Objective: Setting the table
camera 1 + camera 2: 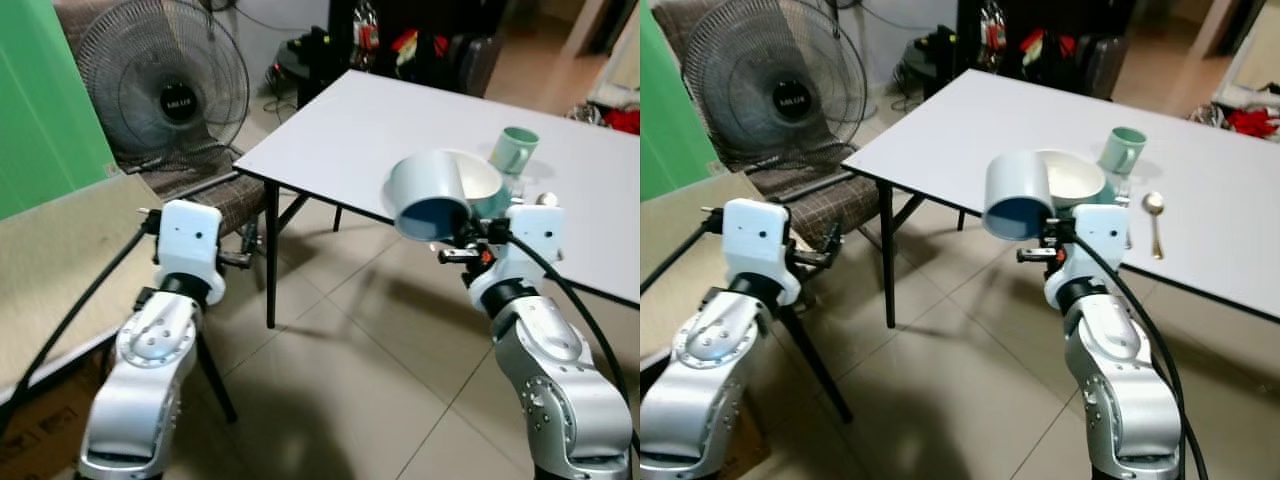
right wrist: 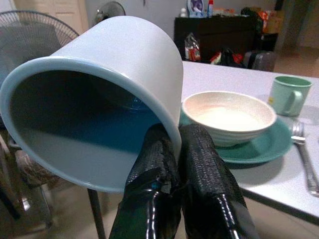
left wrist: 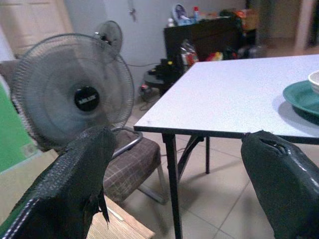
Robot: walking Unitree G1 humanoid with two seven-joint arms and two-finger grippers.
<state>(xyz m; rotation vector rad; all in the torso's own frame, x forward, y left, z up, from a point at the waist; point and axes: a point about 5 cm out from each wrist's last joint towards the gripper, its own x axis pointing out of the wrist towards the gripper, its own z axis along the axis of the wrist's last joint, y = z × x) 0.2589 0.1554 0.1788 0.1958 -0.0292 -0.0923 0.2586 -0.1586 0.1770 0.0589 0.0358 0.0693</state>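
1. Right gripper point(image 2: 172, 149) is pinched on the rim of the pale blue cup point(image 1: 1020, 195), one finger inside and one outside. Cup tipped on its side, mouth toward the robot, held in the air at the near edge of the white table point(image 1: 970, 120).
2. Already set: white bowl point(image 1: 1072, 178) on the teal plate point(image 2: 259, 147), green mug point(image 1: 1122, 150) at about 1 o'clock from the bowl, spoon point(image 1: 1154, 222) at about 3 o'clock.
3. Left gripper point(image 3: 174, 164): fingers wide, nothing between them; it sits off the table on the fan point(image 1: 165, 85) side.
4. To do it well, as I judge: turn the wrist so the cup is upright before lowering.
5. Aim for bare tabletop at 9 o'clock from the bowl, clear of the plate rim.
6. Risk: a rim-only grip may slip as the cup rotates; go slowly and release only once the base sits flat.
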